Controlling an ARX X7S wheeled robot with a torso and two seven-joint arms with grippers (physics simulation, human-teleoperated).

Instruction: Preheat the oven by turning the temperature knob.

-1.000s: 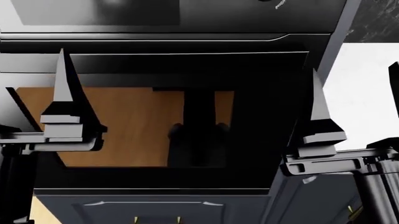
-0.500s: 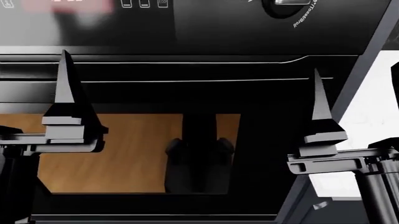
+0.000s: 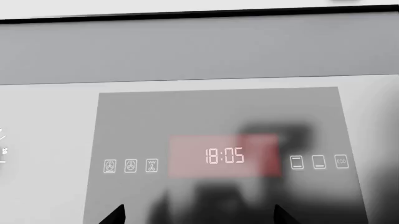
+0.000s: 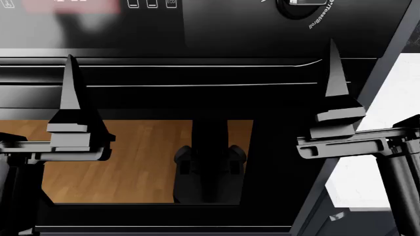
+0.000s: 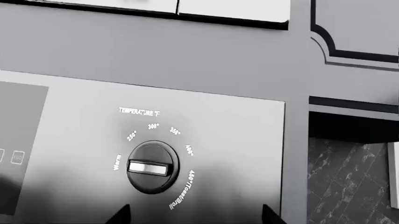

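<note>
Right pincer (image 4: pixel 333 78) seemingly wide, empty | temperature knob (image 5: pixel 152 166) black, silver bar level

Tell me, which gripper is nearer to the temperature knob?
Right. The right gripper points up just below the temperature knob; the left gripper is far across, under the red display.

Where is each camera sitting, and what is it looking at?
Head view: from the robot's head, looking down at the oven door; the left gripper and right gripper both show.
Left wrist view: on the left arm, facing the red display; only fingertips show.
Right wrist view: on the right arm, facing the temperature knob; only fingertips show.
Shared: the knob also shows at the head view's top edge.
</note>
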